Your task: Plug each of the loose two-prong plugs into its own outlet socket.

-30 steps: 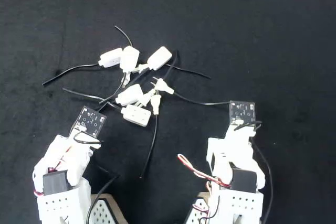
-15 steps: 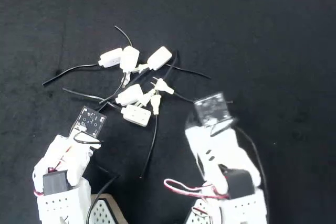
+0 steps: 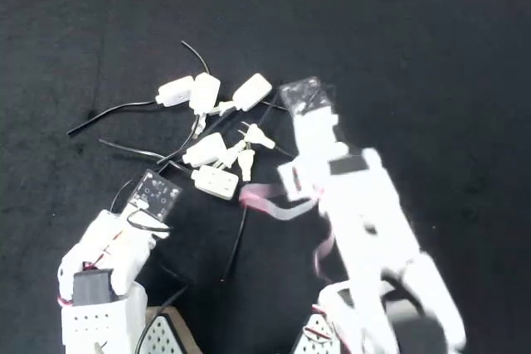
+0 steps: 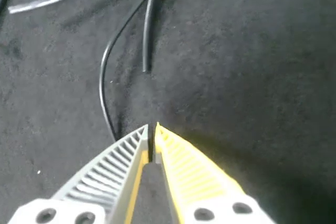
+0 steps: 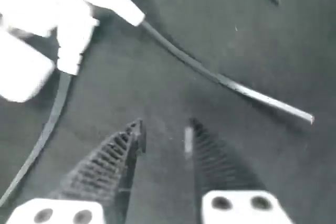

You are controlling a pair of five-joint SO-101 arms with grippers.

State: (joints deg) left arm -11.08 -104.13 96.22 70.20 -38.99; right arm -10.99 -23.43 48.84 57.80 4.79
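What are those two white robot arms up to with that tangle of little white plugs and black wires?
They are meant to push each loose plug into a socket, but nothing is held yet. The right gripper is stretched out beside the heap of small white plastic plugs and sockets with thin black cords, open and empty. The left gripper sits shut over the bare black cloth table, back from the heap.

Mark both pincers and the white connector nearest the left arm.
left pincer point(image 4: 152, 129), left wrist view, closed tips
right pincer point(image 5: 164, 129), right wrist view, between open tips
white connector point(image 3: 215, 181), high view, body's middle
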